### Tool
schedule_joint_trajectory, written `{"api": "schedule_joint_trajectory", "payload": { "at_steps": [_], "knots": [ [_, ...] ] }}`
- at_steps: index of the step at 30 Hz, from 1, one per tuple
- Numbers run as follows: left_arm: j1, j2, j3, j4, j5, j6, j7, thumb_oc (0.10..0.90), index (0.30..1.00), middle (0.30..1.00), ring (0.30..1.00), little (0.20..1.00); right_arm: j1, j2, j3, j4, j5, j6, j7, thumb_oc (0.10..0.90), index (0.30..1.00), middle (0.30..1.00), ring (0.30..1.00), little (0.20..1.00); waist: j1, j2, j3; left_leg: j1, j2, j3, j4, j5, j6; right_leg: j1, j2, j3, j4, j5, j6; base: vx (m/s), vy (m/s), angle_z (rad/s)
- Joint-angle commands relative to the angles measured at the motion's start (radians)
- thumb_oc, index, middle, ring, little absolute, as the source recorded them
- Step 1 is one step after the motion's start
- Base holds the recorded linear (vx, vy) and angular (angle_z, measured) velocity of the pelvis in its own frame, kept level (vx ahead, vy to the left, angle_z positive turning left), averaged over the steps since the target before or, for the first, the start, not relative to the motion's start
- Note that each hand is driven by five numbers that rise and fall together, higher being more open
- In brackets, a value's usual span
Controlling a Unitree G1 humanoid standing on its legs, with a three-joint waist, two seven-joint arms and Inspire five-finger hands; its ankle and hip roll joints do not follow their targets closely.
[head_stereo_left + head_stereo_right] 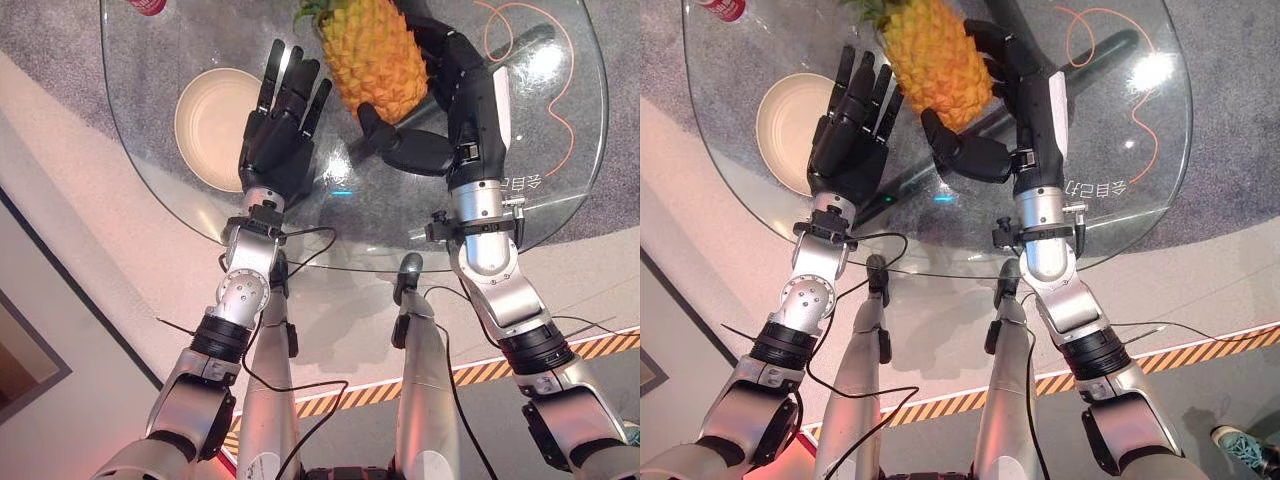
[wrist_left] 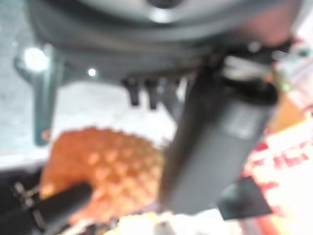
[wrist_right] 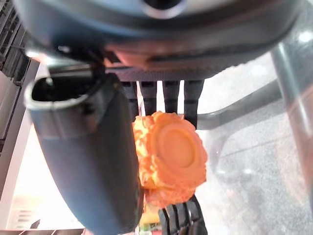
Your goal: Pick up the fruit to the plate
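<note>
A yellow pineapple (image 1: pixel 375 55) with a green crown is held up above the round glass table (image 1: pixel 400 220), between my two hands. My right hand (image 1: pixel 470 100) is shut on it, with the fingers curled round its right side and the thumb against its base. The right wrist view has the pineapple's round base (image 3: pixel 171 152) sitting between thumb (image 3: pixel 88 161) and fingers. My left hand (image 1: pixel 280 140) is open, its straight fingers lying along the fruit's left side. A cream plate (image 1: pixel 210 125) rests on the glass just left of that hand, partly under it.
A red can (image 1: pixel 150 5) stands at the table's far left edge. An orange line drawing (image 1: pixel 530 60) marks the glass to the right of the right hand. The table's near rim (image 1: pixel 380 268) curves just past my wrists.
</note>
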Motion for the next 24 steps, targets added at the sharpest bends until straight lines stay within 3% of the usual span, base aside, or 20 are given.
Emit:
{"api": "schedule_joint_trajectory", "payload": {
  "at_steps": [1,13,24],
  "knots": [
    [-0.098,0.015,-0.003,-0.147,0.027,-0.056,-0.035,0.800,0.900,0.900,0.900,0.900,-0.147,0.014,-0.026,-0.218,-0.052,-0.098,0.015,0.100,0.300,0.300,0.300,0.200,-0.001,-0.021,-0.022,-0.005,-0.024,0.049,0.111,-0.096,0.044,0.057,0.014,-0.061,-0.124,0.079,-0.013,0.00,0.000,0.00],
    [-0.105,0.012,-0.001,-0.155,0.046,-0.072,-0.039,0.800,0.900,0.900,0.900,0.900,-0.155,0.013,-0.003,-0.210,-0.054,-0.057,0.044,0.100,0.300,0.300,0.300,0.200,0.002,-0.019,-0.022,-0.012,-0.027,0.048,0.112,-0.093,0.043,0.051,0.013,-0.061,-0.128,0.081,-0.014,0.00,0.000,0.00],
    [-0.101,0.031,0.018,-0.168,0.110,-0.142,-0.025,0.800,0.900,0.900,0.900,0.900,-0.138,-0.002,-0.009,-0.192,-0.058,-0.058,0.052,0.100,0.300,0.300,0.300,0.200,0.004,-0.016,-0.022,-0.012,-0.029,0.047,0.105,-0.091,0.043,0.051,0.014,-0.064,-0.128,0.081,-0.014,0.00,0.000,0.00]
  ]
}}
